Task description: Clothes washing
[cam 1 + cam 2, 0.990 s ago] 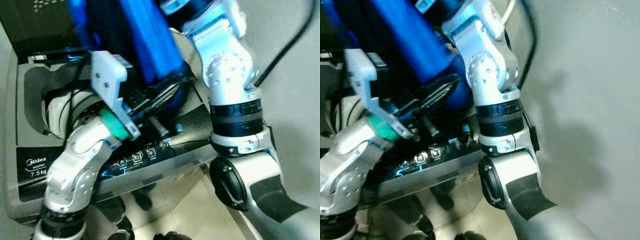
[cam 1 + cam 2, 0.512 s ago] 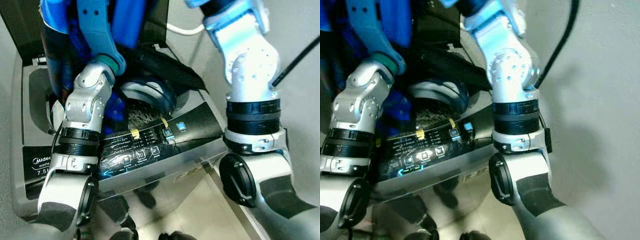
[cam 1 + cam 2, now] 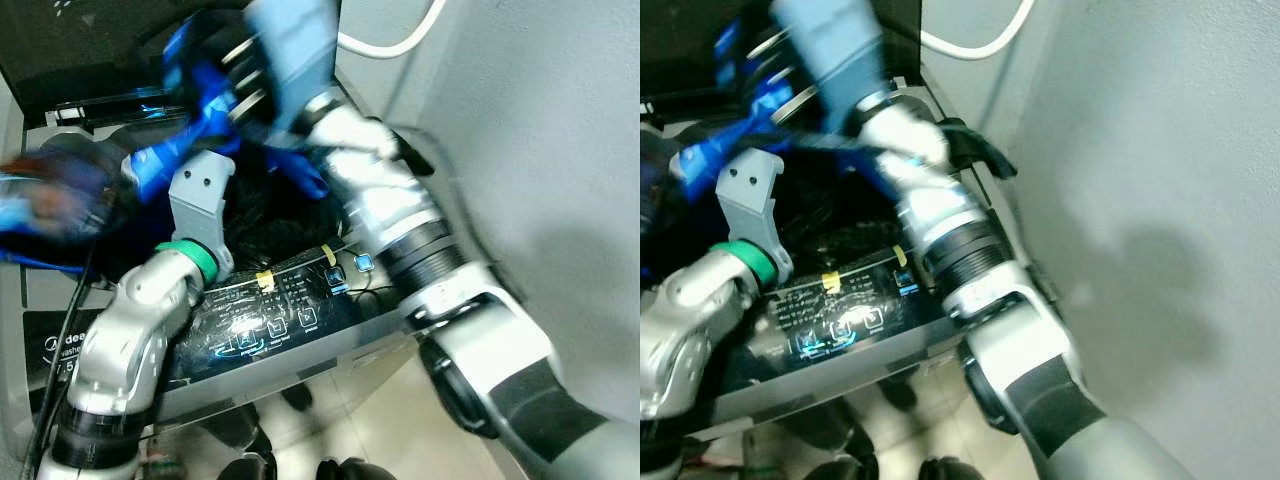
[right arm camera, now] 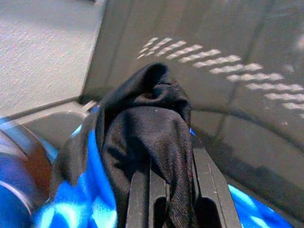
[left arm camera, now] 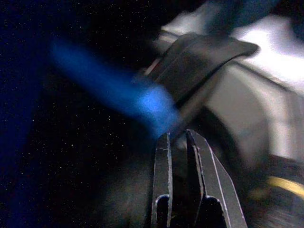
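— Where's the garment (image 4: pixel 142 118) now?

— Your right claw (image 4: pixel 166 190) has its fingers clamped on it, the blue-and-black cloth bunched over them above the open washer (image 3: pixel 300 330), so it can drop into the tub.

— And your left claw (image 5: pixel 178 156)?

— Fingers nearly together, holding nothing, reaching into the dark tub below the cloth.

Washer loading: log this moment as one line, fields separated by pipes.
stage: loading garment | right gripper: shut on blue-and-black garment, above washer opening | left gripper: fingers nearly together, low by tub | lid: open | blur: heavy
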Controlling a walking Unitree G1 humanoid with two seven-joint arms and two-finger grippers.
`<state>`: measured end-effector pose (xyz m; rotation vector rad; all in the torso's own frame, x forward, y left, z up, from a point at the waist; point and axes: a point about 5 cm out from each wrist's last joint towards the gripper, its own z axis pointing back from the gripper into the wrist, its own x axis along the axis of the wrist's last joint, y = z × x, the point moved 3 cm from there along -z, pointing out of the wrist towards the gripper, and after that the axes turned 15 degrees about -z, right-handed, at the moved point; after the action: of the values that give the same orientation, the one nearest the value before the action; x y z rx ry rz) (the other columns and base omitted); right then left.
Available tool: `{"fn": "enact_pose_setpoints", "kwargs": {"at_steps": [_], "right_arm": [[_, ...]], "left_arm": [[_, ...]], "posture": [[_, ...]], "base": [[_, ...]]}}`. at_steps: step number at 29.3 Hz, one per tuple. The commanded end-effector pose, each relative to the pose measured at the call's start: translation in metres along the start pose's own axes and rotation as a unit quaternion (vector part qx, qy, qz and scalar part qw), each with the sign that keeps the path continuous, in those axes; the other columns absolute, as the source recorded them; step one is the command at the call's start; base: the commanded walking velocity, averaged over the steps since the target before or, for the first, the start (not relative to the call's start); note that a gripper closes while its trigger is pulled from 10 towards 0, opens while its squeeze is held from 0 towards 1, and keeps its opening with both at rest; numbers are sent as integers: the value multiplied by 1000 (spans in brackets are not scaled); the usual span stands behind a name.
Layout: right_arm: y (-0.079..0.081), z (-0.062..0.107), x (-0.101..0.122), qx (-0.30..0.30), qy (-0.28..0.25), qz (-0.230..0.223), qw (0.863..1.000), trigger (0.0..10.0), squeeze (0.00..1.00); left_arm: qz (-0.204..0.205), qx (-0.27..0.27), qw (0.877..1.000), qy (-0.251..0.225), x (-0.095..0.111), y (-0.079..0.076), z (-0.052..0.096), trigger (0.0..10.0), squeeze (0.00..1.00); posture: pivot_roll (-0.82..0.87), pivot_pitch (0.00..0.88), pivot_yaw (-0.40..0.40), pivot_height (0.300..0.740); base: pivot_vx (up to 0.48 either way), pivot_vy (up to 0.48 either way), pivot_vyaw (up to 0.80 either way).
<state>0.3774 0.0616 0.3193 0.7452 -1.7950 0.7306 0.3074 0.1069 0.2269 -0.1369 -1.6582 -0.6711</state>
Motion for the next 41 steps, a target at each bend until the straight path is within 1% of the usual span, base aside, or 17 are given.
{"fn": "enact_pose_setpoints", "kwargs": {"at_steps": [1,3,9,11,12,14,19,21,24,30,31,33,35,36,37,39,41], "right_arm": [[-1,-1,8,-1,-15,3,1000,10000,0],[2,-2,11,12,-31,-9,999,10000,0],[-1,-2,11,10,-33,0,999,10000,0],[-8,4,2,4,-10,54,998,10000,0],[-8,4,2,4,-10,54,998,10000,0],[-21,12,-13,-13,33,117,993,10000,1000],[-28,23,-28,14,90,207,974,10000,1000],[-28,23,-28,14,90,207,974,10000,1000],[-29,38,-41,92,150,268,947,10000,1000],[-32,51,-46,139,178,252,941,10000,1000],[-36,63,-46,169,189,221,942,10000,0],[-36,63,-46,169,189,221,942,10000,0],[-55,76,-11,135,88,77,984,10000,0],[-55,76,-11,135,88,77,984,10000,0],[-66,84,9,101,15,5,995,10000,0],[-66,84,9,101,15,5,995,10000,0],[-80,103,28,61,-72,-93,991,10000,0]], "left_arm": [[9,-14,1000,17,-7,-8,2,10000,0],[20,-54,998,20,-7,-30,14,10000,0],[6,-60,998,9,-3,-34,18,10000,0],[-64,-22,997,-29,12,-26,20,10000,0],[-64,-22,997,-29,12,-26,20,10000,0],[-114,42,991,-55,27,-15,27,10000,0],[-126,90,986,-63,36,-6,34,10000,0],[-126,90,986,-63,36,-6,34,10000,0],[-126,93,986,-62,37,-6,35,10000,0],[-126,92,986,-60,37,-6,37,10000,0],[-128,92,986,-59,36,-6,37,10000,0],[-128,92,986,-59,36,-6,37,10000,0],[-136,96,985,-54,34,-6,39,10000,0],[-136,96,985,-54,34,-6,39,10000,0],[-139,102,984,-55,34,-4,38,10000,0],[-139,102,984,-55,34,-4,38,10000,0],[-144,113,982,-56,35,-1,36,10000,0]], "posture": [[94,59,7,740],[89,64,8,740],[88,66,9,740],[88,71,10,740],[88,71,10,740],[87,74,15,740],[89,78,19,740],[89,78,19,740],[89,80,21,740],[85,81,22,740],[87,80,21,740],[87,80,21,740],[93,83,22,740],[93,83,22,740],[94,83,23,740],[94,83,23,740],[97,84,28,740]], "base": [[0,0,0],[0,0,0],[0,0,0],[0,0,0],[0,0,0],[0,0,0],[0,0,0],[0,0,0],[0,0,0],[0,0,0],[0,0,0],[0,0,0],[0,0,0],[0,0,0],[0,0,0],[0,0,0],[0,0,0]]}}
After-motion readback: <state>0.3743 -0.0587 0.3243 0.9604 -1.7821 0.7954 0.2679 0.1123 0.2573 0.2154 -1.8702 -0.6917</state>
